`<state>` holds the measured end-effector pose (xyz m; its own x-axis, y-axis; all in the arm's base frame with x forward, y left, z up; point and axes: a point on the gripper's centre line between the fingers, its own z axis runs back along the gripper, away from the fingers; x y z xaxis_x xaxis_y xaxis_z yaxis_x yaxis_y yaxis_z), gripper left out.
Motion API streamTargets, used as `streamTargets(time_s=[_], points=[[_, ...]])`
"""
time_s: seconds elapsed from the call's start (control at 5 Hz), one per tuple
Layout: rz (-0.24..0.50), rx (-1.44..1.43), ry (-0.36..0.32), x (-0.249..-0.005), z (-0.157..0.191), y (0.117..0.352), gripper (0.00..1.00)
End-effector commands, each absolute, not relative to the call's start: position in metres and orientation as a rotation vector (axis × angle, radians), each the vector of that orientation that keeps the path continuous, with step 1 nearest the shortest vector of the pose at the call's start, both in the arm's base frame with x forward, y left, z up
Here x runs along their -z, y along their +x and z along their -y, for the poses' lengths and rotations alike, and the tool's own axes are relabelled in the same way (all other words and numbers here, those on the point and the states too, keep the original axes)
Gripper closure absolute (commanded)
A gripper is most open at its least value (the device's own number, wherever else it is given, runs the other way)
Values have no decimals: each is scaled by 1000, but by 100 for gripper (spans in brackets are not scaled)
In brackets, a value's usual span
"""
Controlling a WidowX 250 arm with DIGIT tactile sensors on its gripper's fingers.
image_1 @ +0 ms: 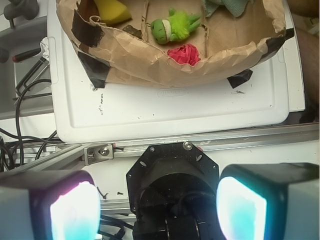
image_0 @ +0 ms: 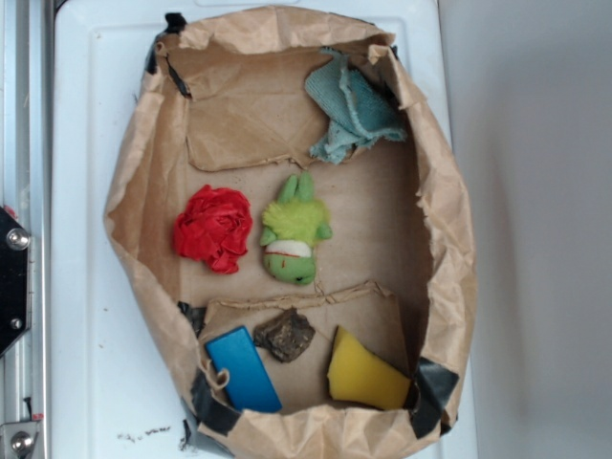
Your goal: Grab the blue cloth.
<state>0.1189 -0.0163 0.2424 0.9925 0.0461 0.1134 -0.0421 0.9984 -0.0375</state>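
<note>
The blue cloth (image_0: 352,110) lies crumpled in the far right corner of the brown paper bag (image_0: 129,182), partly draped against the bag's wall. In the wrist view only a strip of the blue cloth (image_1: 230,6) shows at the top edge. My gripper (image_1: 159,207) is open, its two glowing pads (image_1: 75,212) wide apart with nothing between them. It hangs over the robot's black base, well outside the bag and far from the cloth. The exterior view does not show the gripper.
Inside the bag are a red ruffled ball (image_0: 212,228), a green plush toy (image_0: 295,229), a flat bright blue rectangle (image_0: 243,368), a yellow piece (image_0: 365,373) and a dark brown lump (image_0: 285,335). The bag stands on a white tray (image_1: 175,105). An aluminium rail (image_1: 225,140) and cables (image_1: 20,135) lie near the base.
</note>
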Motion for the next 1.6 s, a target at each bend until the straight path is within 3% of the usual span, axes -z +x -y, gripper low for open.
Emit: streamTargets(time_s=[0.0, 0.2, 0.6, 1.0, 1.4], points=[[114, -44, -35, -242, 16, 119, 0], [186, -95, -37, -231, 16, 164, 0], [252, -129, -42, -198, -12, 228, 0], [322, -248, 67, -153, -39, 264, 0], [329, -342, 155, -145, -46, 283, 0]])
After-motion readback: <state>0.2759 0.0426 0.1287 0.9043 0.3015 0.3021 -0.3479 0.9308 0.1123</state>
